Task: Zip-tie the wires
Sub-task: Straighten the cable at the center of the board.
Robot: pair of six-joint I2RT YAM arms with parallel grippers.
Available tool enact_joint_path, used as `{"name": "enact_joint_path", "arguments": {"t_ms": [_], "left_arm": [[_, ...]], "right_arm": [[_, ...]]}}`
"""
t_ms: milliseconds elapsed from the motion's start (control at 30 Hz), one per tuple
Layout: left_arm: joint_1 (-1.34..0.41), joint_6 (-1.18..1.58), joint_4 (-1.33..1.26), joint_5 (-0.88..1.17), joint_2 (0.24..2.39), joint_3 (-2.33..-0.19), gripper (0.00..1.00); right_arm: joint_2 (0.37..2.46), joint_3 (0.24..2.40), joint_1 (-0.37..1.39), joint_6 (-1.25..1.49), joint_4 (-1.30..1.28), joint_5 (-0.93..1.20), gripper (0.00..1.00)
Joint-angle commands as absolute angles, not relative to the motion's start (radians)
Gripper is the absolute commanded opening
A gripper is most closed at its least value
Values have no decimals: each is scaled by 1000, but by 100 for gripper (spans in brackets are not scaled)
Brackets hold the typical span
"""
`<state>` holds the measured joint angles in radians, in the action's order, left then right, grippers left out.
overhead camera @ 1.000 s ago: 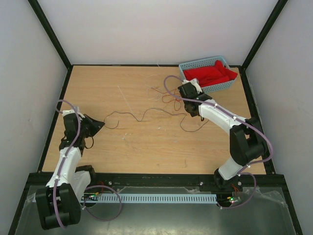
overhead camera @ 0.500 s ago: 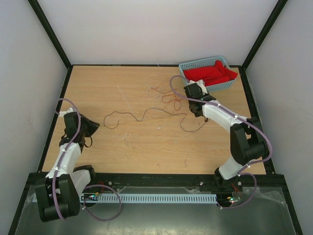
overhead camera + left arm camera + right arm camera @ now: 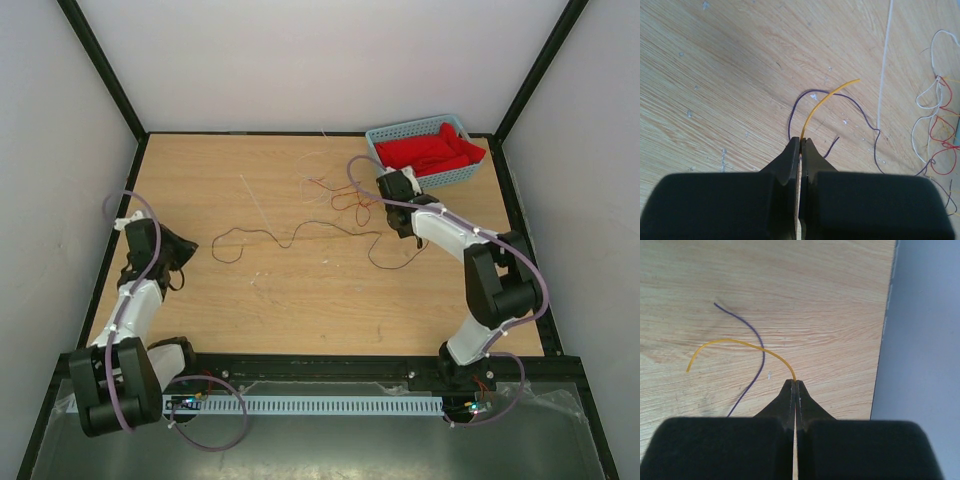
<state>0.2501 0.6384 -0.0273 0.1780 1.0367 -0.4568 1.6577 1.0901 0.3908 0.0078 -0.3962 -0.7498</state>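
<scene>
The wires lie spread over the table: a long dark strand [image 3: 290, 240] [image 3: 867, 120] and red [image 3: 345, 200] [image 3: 940, 145] and white loops [image 3: 925, 107] further back. At the left side of the table, my left gripper [image 3: 188, 251] [image 3: 800, 140] is shut on a thin yellow-orange wire [image 3: 825, 100], whose free end curls up ahead of the tips. My right gripper [image 3: 388, 178] [image 3: 795, 382] hangs near the basket. It too is shut on a yellow-orange wire [image 3: 740, 342], which arcs off to the left over a dark strand's end [image 3: 757, 345].
A blue basket [image 3: 400, 131] holding red cloth [image 3: 430, 152] stands at the back right corner. A thin straight white strip [image 3: 255, 205] [image 3: 885, 65] lies on the wood. The table's edge [image 3: 885, 330] and a grey wall lie close to the right gripper.
The left arm has drawn back to the left, away from the dark strand's end. The right gripper has come down slightly. Both stayed shut.
</scene>
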Motion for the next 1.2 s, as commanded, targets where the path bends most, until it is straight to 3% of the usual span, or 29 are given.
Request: {"name": "enact_joint_path", "arguments": {"t_ms": [0,633,867,1033,1167], "left_arm": [[231,635,-101,191,1089,-431,0],[92,662,-180,123,1251,-442,0],[93,654,-177,109,1252,-443,11],[95,647,-169,103,1242,-443,12],[97,644,-167,113,1240,-446,13]], "right_arm": [[1719,1090,379,26,-399,-722,0],[1707,1109,368,45,-403,-558,42],[1627,1169,368,44,-459,-501,55],[1592,1195,366,25,-488,-469,68],[1606,1200,363,24,-507,-451,69]]}}
